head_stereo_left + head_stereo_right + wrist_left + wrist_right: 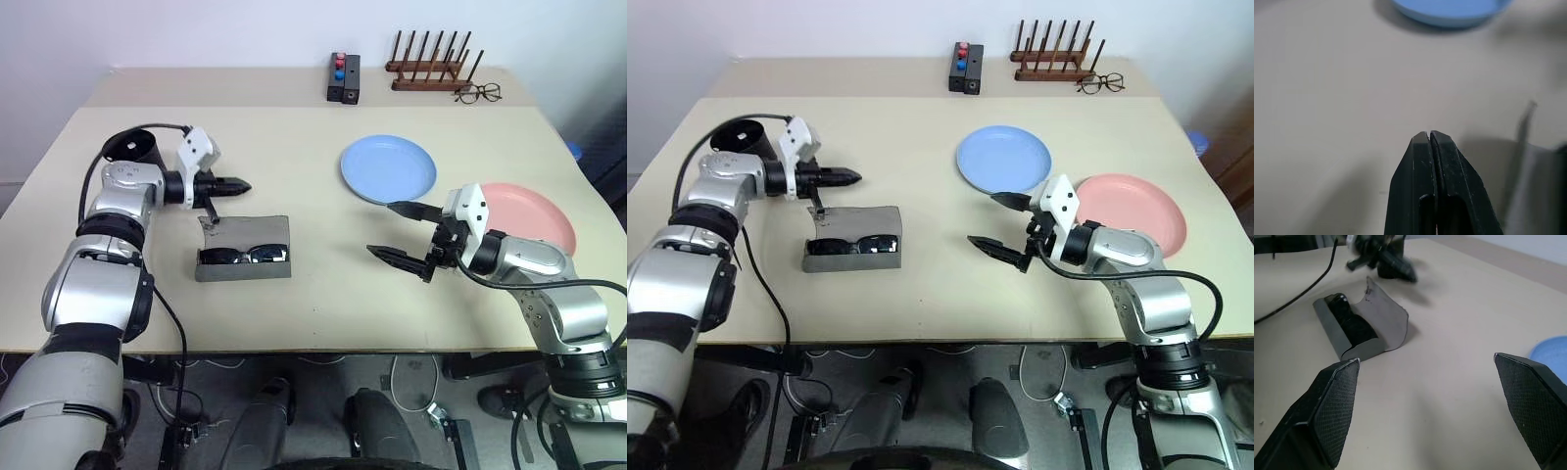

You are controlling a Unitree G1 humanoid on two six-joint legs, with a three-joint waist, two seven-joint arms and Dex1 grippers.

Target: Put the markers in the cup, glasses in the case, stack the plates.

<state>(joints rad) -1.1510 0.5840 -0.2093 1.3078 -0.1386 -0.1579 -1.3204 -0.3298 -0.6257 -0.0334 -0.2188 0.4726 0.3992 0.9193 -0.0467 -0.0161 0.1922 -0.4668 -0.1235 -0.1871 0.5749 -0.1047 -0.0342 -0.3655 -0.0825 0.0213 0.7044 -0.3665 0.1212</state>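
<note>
Grey glasses case [244,252] seen lying open near table's front edge, black sunglasses [243,256] laid inside, flap turned up behind them.

Detail: L gripper [238,185] is held just above the case's rear-left corner, fingers pressed tight together w/ nothing between them; tips are pointed toward the light blue plate [388,168]. R gripper [397,232] is poised over bare tabletop btwn case and plates, jaws spread wide, empty. Pink plate [534,219] is set just beside the blue one, unstacked, partly hidden by the R arm. Black cup [135,147] is seen behind the L arm at table's left. At the far edge are placed a black block w/ red and blue knobs [343,77], a wooden peg rack [429,65] and wire-framed spectacles [478,93]. Markers can't be made out.
</note>
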